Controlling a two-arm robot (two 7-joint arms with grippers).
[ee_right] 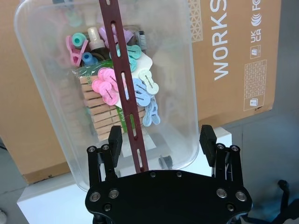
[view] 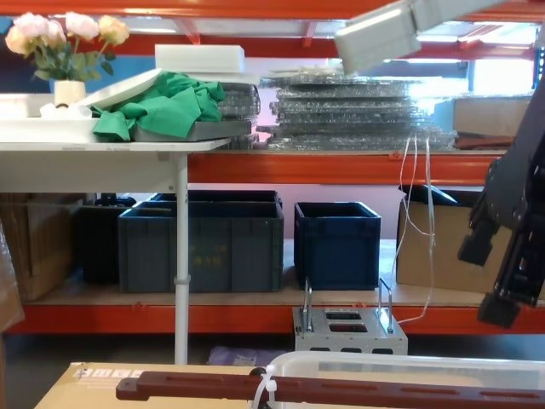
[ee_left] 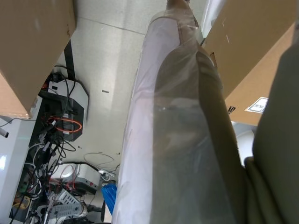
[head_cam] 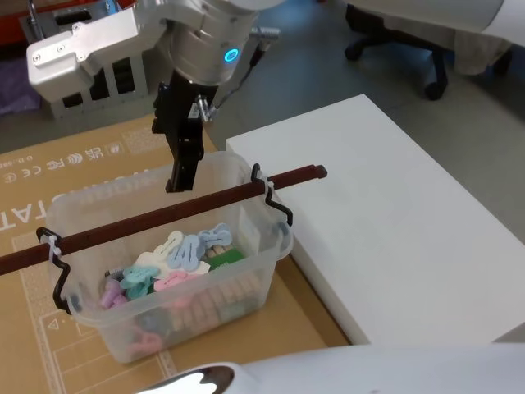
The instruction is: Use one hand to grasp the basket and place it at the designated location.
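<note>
The basket (head_cam: 275,250) is a clear plastic tub standing on a brown cardboard sheet (head_cam: 82,164), with pastel and wooden clothes pegs inside. A dark red-brown bar handle (head_cam: 164,215) runs across its top, zip-tied at both ends. My right gripper (head_cam: 182,176) hangs above the basket's far side, fingers pointing down. In the right wrist view the gripper (ee_right: 161,140) is open over the basket (ee_right: 182,70), and the handle (ee_right: 124,84) passes close beside one finger (ee_right: 115,139). The chest view shows the gripper (view: 498,273) at the right, above the basket rim (view: 409,362) and handle (view: 341,390).
A white block (head_cam: 394,213) lies right next to the basket, on its right. Dark blue crates (view: 204,239) stand on a low shelf behind, beside a white table with a green cloth (view: 162,106). An office chair (head_cam: 410,49) stands on the floor beyond.
</note>
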